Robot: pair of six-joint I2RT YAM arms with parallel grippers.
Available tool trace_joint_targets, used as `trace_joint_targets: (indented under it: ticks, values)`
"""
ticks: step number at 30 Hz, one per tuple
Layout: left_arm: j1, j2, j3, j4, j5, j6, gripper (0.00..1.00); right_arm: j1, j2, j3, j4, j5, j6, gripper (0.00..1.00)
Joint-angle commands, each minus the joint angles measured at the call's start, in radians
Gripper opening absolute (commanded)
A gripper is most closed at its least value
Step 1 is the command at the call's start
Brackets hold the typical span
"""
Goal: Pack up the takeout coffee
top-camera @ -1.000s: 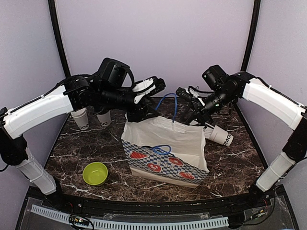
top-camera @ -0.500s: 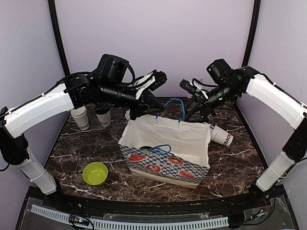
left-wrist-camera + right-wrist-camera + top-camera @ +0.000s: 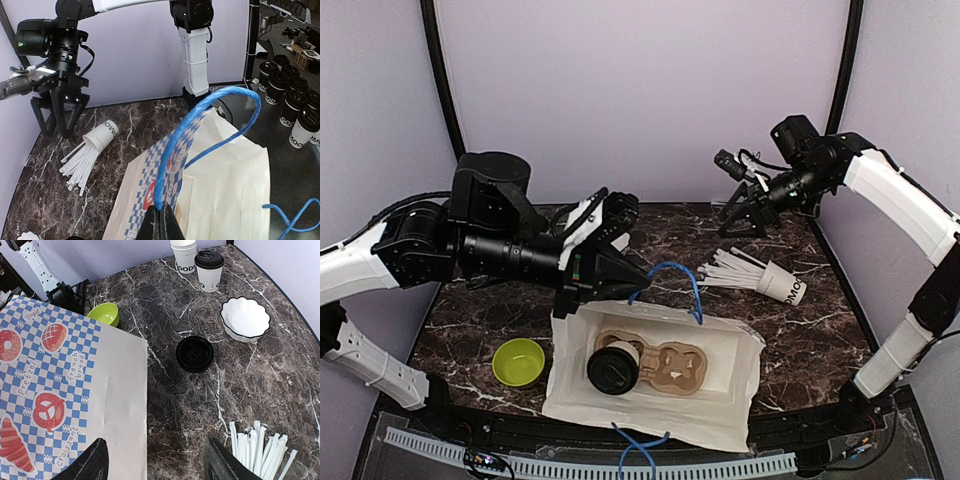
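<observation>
Top external view: your left gripper [image 3: 632,289] is pinched tight on the blue handle [image 3: 672,272] of the paper bag [image 3: 730,400], whose mouth faces the camera. Inside, one takeout coffee cup [image 3: 613,370] with a black lid sits in the 9 o'clock pocket of the cardboard carrier [image 3: 672,362]. Your right gripper [image 3: 745,226], at 2 o'clock from the bag, hangs spread and holds nothing. Right wrist view: a second lidded cup [image 3: 209,271] stands on the table [image 3: 165,300] at 12 o'clock; a loose black lid [image 3: 195,354] lies flat near centre
</observation>
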Motion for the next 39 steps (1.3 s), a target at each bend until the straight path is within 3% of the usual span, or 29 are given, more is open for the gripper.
trace_joint_targets:
  ticks: [1, 13, 19, 25, 33, 34, 37, 39]
  values:
    - [-0.068, -0.025, -0.051, -0.006, -0.098, -0.061, 0.00, -0.003, -0.011, 0.005, 0.021, -0.006, 0.020, 0.64]
    - [-0.104, -0.041, -0.086, 0.026, -0.176, -0.061, 0.00, -0.002, -0.035, -0.013, 0.025, 0.004, 0.027, 0.64]
    - [-0.091, 0.035, -0.023, 0.069, -0.479, -0.001, 0.00, -0.005, -0.034, -0.002, 0.029, 0.017, 0.032, 0.64]
    - [0.073, 0.114, 0.032, 0.063, -0.424, -0.037, 0.00, -0.032, -0.043, -0.021, 0.074, 0.079, 0.065, 0.63]
    - [0.166, 0.195, 0.096, 0.044, -0.372, -0.055, 0.00, -0.049, -0.043, -0.024, 0.089, 0.103, 0.087, 0.64]
    - [0.168, 0.202, 0.123, 0.031, -0.370, -0.060, 0.03, -0.050, -0.043, -0.021, 0.087, 0.102, 0.087, 0.64]
    - [0.170, 0.244, 0.227, -0.122, -0.361, -0.075, 0.37, -0.055, -0.051, -0.018, 0.083, 0.106, 0.088, 0.64]
    - [0.170, 0.258, 0.330, -0.239, -0.382, -0.093, 0.49, -0.062, -0.058, -0.023, 0.084, 0.111, 0.088, 0.64]
